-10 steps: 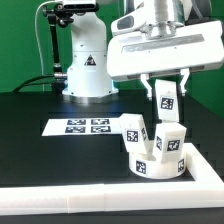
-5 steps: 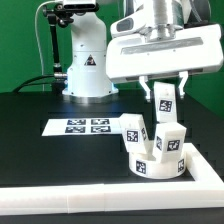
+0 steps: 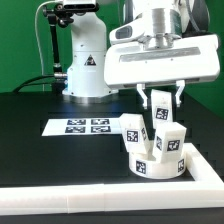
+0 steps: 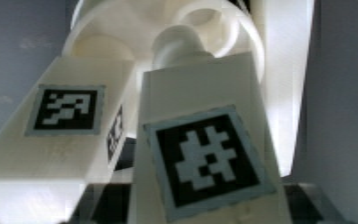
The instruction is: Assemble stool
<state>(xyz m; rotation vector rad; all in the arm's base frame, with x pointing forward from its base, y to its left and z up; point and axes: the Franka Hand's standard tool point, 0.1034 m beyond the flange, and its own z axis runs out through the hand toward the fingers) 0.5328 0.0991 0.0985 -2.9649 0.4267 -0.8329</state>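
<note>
The white round seat (image 3: 160, 165) lies on the black table at the exterior view's right, against the border wall. Two chunky white legs stand upright on it, one toward the left (image 3: 133, 130) and one toward the right (image 3: 171, 140), each with a tag. My gripper (image 3: 161, 98) is shut on a third tagged leg (image 3: 162, 106) and holds it upright just above and behind those two. In the wrist view the held leg (image 4: 197, 150) fills the middle, between the dark fingers (image 4: 318, 200). Another tagged leg (image 4: 60, 115) shows beside it.
The marker board (image 3: 85, 126) lies flat on the table left of the seat. The long white L-shaped border wall (image 3: 90, 201) runs along the front and up the right side. The white robot base (image 3: 88, 70) stands at the back.
My gripper has moved a little toward the exterior view's left and slightly down with the leg in it. The seat and its two standing legs have not moved.
</note>
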